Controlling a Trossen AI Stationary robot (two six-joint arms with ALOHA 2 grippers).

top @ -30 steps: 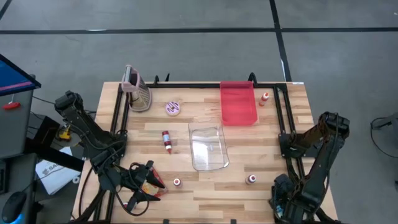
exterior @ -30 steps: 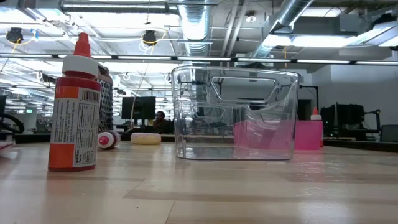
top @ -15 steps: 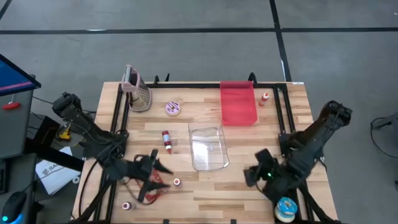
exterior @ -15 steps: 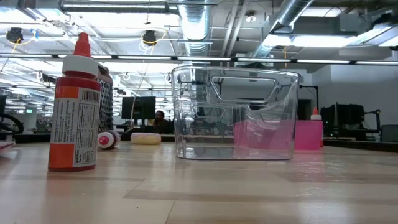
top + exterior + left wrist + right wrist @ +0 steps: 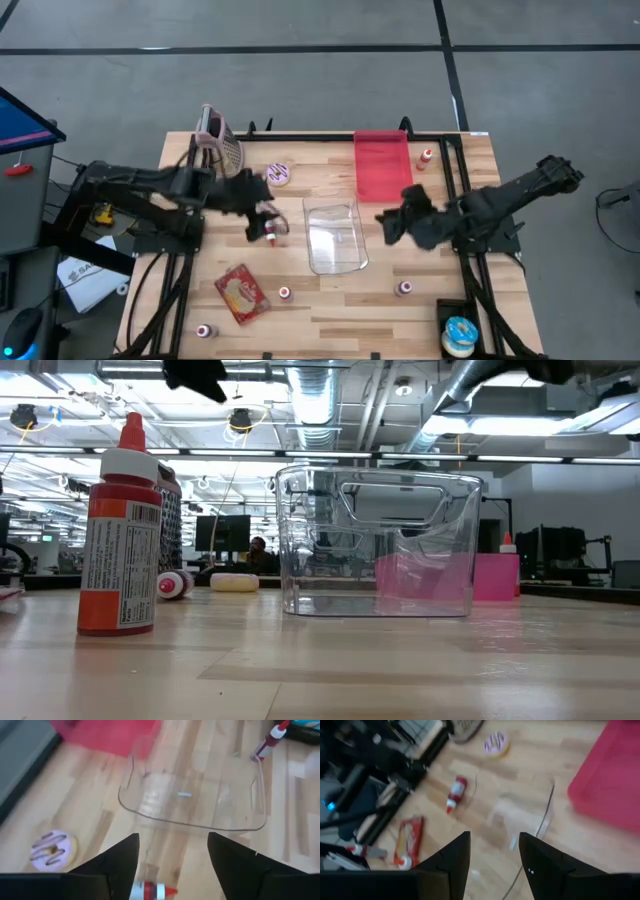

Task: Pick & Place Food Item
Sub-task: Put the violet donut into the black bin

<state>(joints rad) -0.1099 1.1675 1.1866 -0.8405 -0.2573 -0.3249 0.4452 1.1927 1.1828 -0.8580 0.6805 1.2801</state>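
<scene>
Both arms have swung inward from the table's near edge: the left gripper (image 5: 262,213), fingers apart and empty, hovers over the red bottle (image 5: 268,226) at nine o'clock of the clear bin (image 5: 336,236), the right gripper (image 5: 392,222), fingers apart, at three o'clock, while the food packet (image 5: 241,293) lies unheld at eight o'clock.

The lying red bottle (image 5: 152,892) is cut off by the left wrist view's edge. The red packet's (image 5: 407,841) label is blurred, unreadable.
</scene>
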